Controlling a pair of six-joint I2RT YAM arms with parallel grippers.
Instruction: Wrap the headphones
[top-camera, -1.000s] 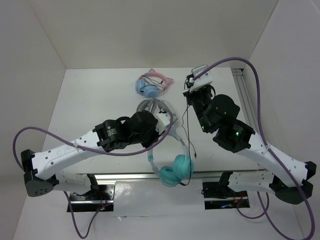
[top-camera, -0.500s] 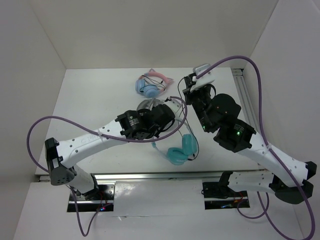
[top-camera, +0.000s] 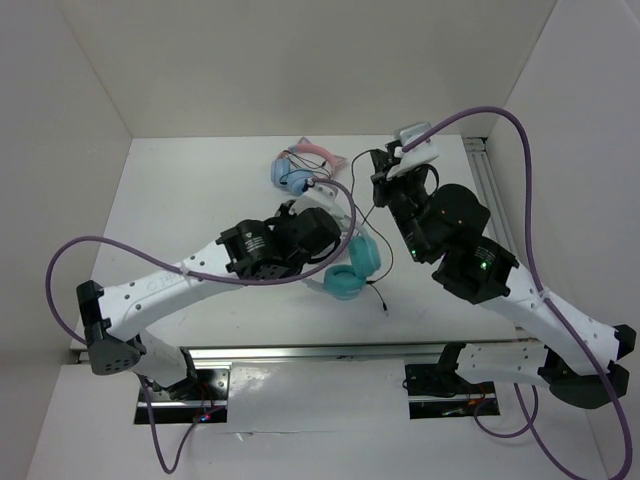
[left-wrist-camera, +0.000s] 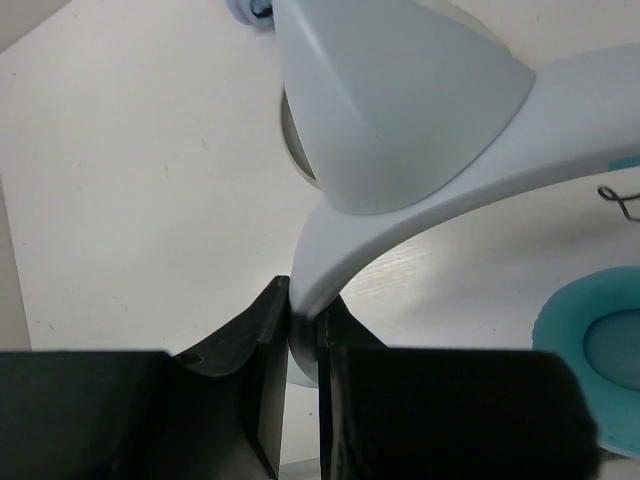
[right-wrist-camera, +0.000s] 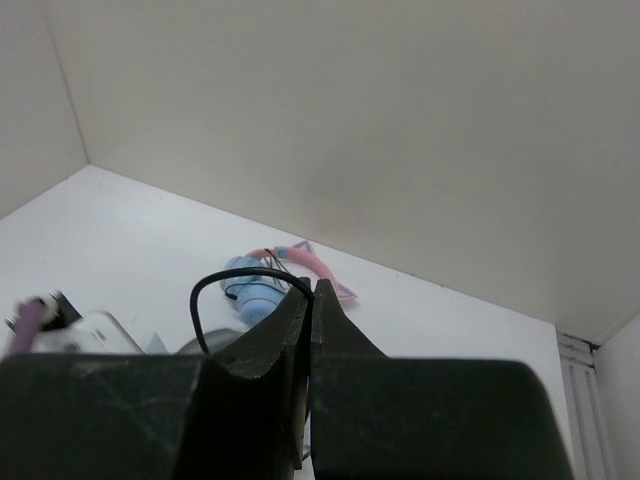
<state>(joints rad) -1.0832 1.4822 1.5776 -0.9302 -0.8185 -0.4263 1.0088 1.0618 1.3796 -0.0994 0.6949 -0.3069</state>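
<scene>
White tabletop (top-camera: 180, 200): headphones (top-camera: 358, 262) point cups rightward, left fingers (left-wrist-camera: 262, 350) pinching headband (left-wrist-camera: 420, 200), right fingers (right-wrist-camera: 290, 330) cable (right-wrist-camera: 215, 285).

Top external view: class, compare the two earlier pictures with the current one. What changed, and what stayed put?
The left end effector, clamped on the headband, carried the teal headphones from the near edge toward the middle of the table. Nothing was let go. The right end effector stays about where it was, pinching the black cable; the pink pair has not moved.
</scene>
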